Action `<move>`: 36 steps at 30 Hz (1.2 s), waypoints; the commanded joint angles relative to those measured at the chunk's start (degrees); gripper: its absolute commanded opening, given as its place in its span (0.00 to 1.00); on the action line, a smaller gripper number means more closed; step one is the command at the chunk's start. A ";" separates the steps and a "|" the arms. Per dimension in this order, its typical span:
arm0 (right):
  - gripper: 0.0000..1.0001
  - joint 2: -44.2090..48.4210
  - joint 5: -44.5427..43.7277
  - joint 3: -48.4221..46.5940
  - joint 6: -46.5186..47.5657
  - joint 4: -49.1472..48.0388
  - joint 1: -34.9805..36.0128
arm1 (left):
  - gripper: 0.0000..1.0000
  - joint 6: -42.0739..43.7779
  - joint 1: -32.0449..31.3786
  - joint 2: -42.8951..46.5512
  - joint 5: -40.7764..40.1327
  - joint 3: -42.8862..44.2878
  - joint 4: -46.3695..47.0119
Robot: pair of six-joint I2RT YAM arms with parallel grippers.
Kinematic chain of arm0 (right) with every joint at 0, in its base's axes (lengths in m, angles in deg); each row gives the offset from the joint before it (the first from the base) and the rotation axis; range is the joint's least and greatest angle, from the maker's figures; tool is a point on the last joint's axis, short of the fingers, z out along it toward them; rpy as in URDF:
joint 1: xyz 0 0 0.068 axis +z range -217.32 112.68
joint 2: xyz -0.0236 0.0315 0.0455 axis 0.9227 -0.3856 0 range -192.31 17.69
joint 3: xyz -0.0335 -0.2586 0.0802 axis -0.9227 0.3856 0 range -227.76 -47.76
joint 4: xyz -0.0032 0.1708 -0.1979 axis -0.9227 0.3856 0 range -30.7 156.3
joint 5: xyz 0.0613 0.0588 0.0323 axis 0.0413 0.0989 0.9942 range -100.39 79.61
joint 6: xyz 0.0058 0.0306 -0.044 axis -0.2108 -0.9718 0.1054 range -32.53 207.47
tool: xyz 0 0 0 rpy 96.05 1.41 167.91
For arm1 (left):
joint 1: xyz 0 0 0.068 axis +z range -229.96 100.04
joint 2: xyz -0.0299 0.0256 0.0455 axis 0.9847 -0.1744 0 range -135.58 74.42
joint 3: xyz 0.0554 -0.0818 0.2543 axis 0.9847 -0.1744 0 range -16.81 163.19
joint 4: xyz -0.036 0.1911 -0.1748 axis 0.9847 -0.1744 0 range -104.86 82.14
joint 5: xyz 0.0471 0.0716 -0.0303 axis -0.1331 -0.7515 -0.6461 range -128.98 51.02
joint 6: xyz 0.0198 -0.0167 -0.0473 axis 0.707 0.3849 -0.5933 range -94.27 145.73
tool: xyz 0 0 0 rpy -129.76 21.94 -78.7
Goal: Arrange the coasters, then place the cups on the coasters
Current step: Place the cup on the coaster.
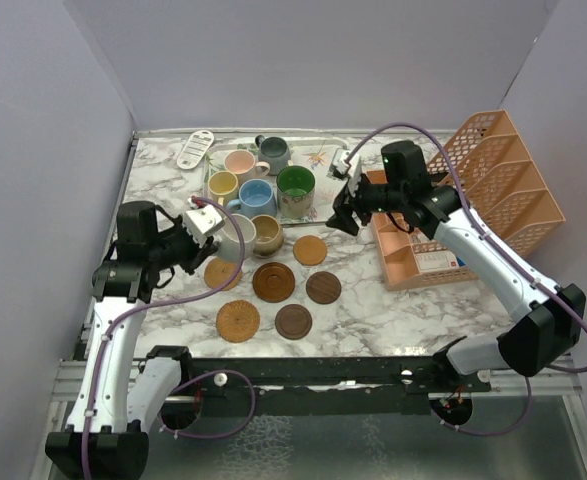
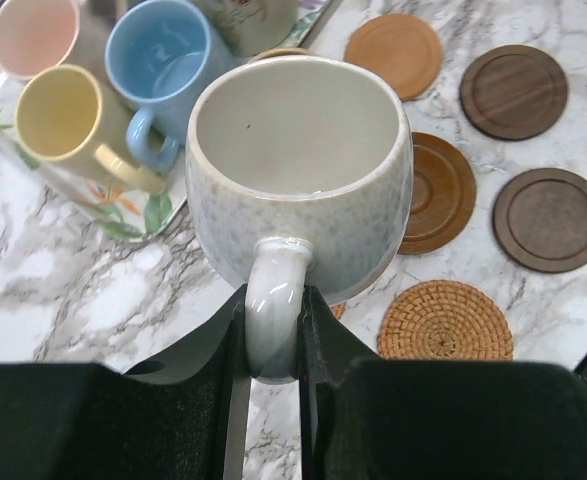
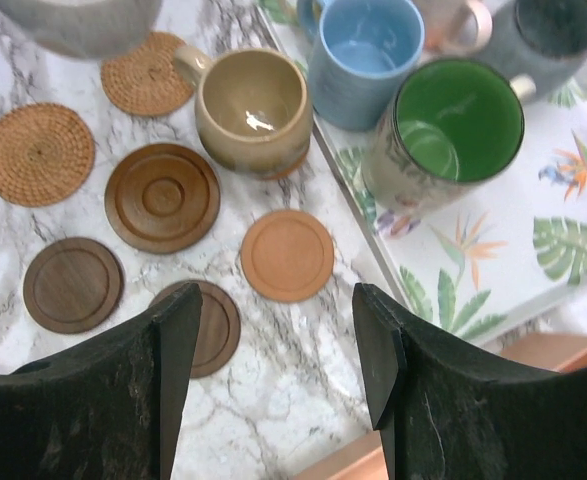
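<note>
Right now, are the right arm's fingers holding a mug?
No, the right gripper has its fingers apart with nothing between them; the marble table and an orange-brown coaster show below.

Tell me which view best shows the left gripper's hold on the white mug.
Left wrist: the white mug is large in the middle of the frame, its handle pinched by the left gripper. The top view shows it small, the grip hard to make out. The right wrist view catches only a cropped sliver at its top-left corner.
</note>
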 commanded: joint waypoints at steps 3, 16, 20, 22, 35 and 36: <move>0.63 8.23 -3.72 11.29 -2.35 -8.88 -2.54 | 0.00 -8.90 0.37 6.99 -11.36 -8.00 13.33; 0.63 13.10 -4.12 22.72 -3.73 -16.92 -7.71 | 0.00 -11.82 0.55 11.50 -15.08 -20.65 21.73; 0.63 12.58 -4.54 23.53 -3.69 -18.00 -8.66 | 0.00 -11.09 0.63 9.75 -13.40 -22.80 23.89; 0.63 12.52 -4.37 23.66 -3.68 -18.09 -9.25 | 0.00 -11.02 0.64 9.39 -12.47 -23.80 25.35; 0.63 12.67 -3.26 25.05 -3.60 -18.03 -11.64 | 0.00 -9.92 0.90 9.53 -11.31 -25.95 28.20; 0.63 12.34 -3.18 24.95 -3.53 -18.01 -11.65 | 0.00 -9.38 0.90 9.54 -10.85 -26.16 28.38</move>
